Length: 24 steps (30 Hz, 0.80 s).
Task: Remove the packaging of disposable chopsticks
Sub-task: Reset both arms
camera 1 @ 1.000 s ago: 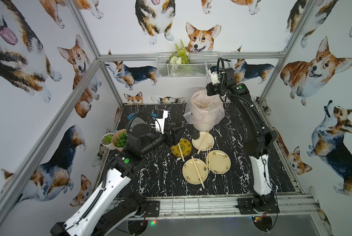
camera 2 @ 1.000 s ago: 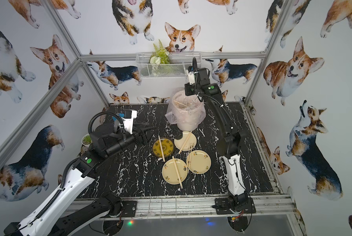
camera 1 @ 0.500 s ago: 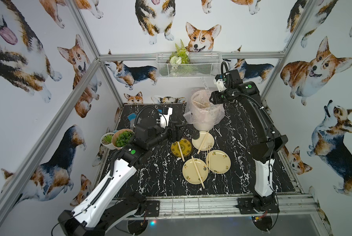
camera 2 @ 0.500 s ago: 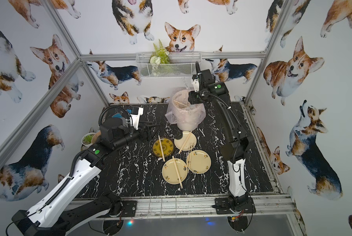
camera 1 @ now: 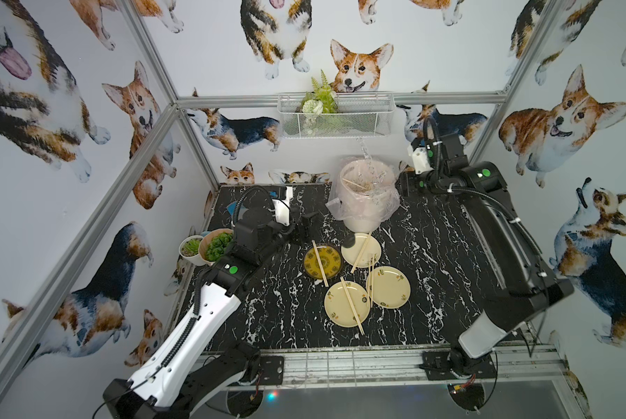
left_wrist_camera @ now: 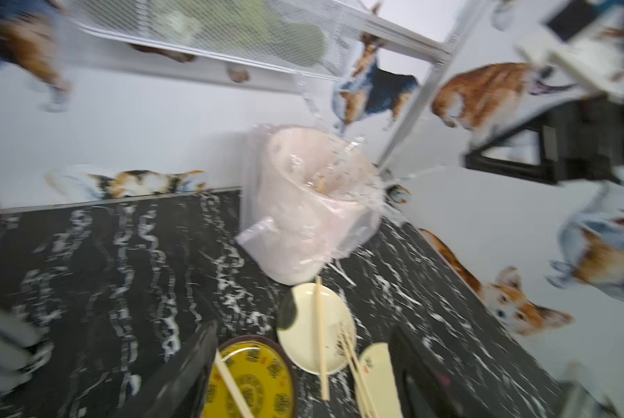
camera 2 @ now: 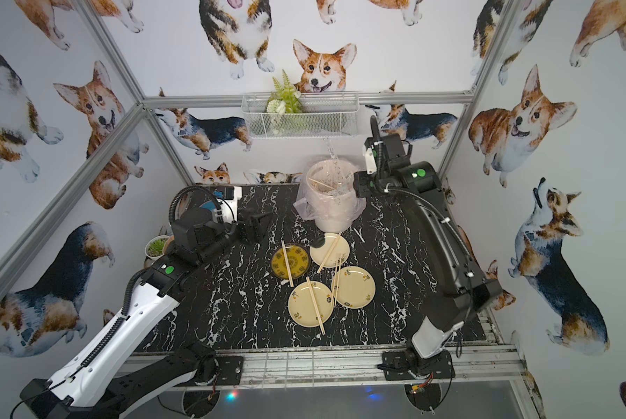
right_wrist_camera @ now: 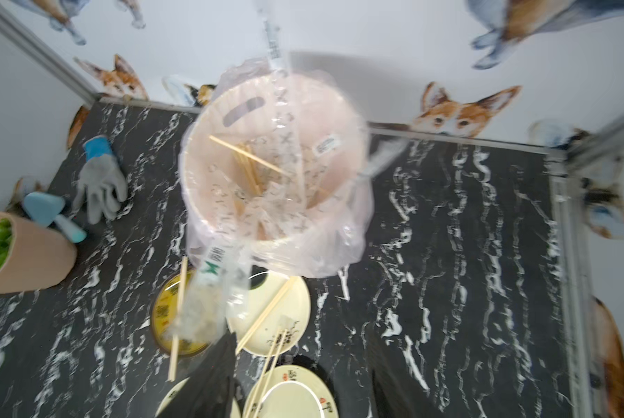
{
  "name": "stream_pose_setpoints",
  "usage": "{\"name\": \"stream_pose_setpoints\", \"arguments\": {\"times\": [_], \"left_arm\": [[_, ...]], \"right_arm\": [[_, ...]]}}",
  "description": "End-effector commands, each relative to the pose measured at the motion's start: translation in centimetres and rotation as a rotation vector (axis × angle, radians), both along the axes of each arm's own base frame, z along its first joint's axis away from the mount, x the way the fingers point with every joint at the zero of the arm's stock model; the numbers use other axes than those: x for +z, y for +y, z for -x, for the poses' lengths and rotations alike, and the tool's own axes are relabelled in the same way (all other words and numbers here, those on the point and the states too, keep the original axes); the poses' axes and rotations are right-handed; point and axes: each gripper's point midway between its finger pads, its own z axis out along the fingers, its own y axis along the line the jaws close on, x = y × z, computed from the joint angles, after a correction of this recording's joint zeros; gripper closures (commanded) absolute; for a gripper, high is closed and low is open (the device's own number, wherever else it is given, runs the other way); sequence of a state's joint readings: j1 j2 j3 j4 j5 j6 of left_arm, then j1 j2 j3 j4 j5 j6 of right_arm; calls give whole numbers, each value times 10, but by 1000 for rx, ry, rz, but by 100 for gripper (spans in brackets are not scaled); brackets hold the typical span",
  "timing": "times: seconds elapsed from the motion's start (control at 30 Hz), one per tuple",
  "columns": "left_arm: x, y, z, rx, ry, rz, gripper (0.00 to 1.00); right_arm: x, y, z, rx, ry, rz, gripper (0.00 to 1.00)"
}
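A clear crinkly packaging sleeve sticks up out of the lined bin, its upper end above the rim. My right gripper sits just right of the bin, open, and the sleeve's lower end is down in the bin. More sleeves and sticks lie inside the bin. Bare disposable chopsticks rest across the cream plates and the yellow dish. My left gripper hovers open left of the dish, with nothing between its fingers.
Two potted succulents stand at the table's left edge. A grey glove and a blue tool lie at the back left. A wire basket hangs on the back wall above the bin.
My right gripper opened and let go of the sleeve, then drew back to the right of the bin. My left gripper opened wider and shifted slightly toward the back.
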<state>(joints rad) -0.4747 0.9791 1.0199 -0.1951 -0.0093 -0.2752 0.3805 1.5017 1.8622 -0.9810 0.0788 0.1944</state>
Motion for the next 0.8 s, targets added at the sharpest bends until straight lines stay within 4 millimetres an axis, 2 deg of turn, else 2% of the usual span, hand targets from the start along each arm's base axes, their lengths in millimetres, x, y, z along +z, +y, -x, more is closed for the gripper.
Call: {"name": "stream_pose_setpoints", "arguments": {"times": [0.0,0.03,0.07,0.1,0.17,0.27,0.43,0.53,0.6,0.67,0.73,0.77], "left_arm": [[-10,78,-25,380,-89,-152,12],[-21,98,-28,459,-95,-173,11],[-41,118,-30,530,-79,-196,11],[-57,133,-31,582,-66,-207,11],[-93,163,-30,672,-30,-222,11],[-139,186,-26,722,-1,-276,11],[-193,202,-21,711,24,-316,9],[-216,197,-29,603,4,-244,7],[-224,190,-39,530,20,-212,5],[-220,182,-49,478,-17,-197,3],[-221,179,-54,450,-59,-156,0],[-224,179,-55,439,-63,-140,0]], "right_arm": [[10,-72,-11,-294,-307,-2,31],[-2,-98,-4,-375,-366,21,28],[-17,-122,2,-456,-410,43,26],[-32,-137,9,-480,-437,68,26],[-72,-155,15,-504,-508,147,26],[-134,-168,20,-531,-438,131,26],[-214,-153,10,-444,-340,93,26],[-240,-145,7,-363,-307,135,25],[-251,-138,6,-304,-371,98,24],[-266,-129,12,-240,-405,70,24],[-259,-124,15,-209,-500,41,24],[-259,-124,17,-207,-491,43,24]]}}
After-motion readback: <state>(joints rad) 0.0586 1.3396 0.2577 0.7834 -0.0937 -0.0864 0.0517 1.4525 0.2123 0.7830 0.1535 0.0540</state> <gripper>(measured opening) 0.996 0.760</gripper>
